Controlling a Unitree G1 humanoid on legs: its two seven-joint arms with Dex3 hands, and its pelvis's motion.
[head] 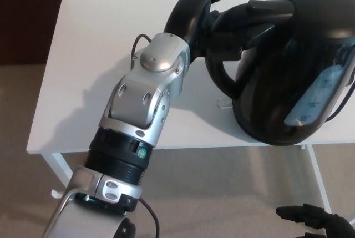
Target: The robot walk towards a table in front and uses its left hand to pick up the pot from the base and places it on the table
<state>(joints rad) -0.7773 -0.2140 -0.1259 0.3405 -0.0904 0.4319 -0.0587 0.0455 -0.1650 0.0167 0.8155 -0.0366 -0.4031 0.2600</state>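
Pot (pixel 288 66): seen at the right of the view, over the near edge of the table (pixel 100 55), leaning a little; no base is seen under it, and whether its bottom rests on the table cannot be told.
Right hand (pixel 313 218): only a part is shown at the bottom right, below the table and well apart from the pot; its state cannot be told.
Left forearm (pixel 144 96): stretched from the bottom left up and to the right, across the table's front, with the wrist turned in toward the handle.
Left hand (pixel 205 10): open at the top of the handle (pixel 219 77), fingers spread and not yet closed round it.
Key relation: the pot body lies to the right of the left hand and just below it, with the handle on the side facing the arm; the long axis is near upright, tipped slightly. The left hand is about as near as the pot.
Step judged: the left hand appears to be at the handle, with gripping yet to be done.
Next move judged: closing the left hand round the handle is called for.
Risk judged: a swing about the handle may be caused by the weight hanging off to one side.
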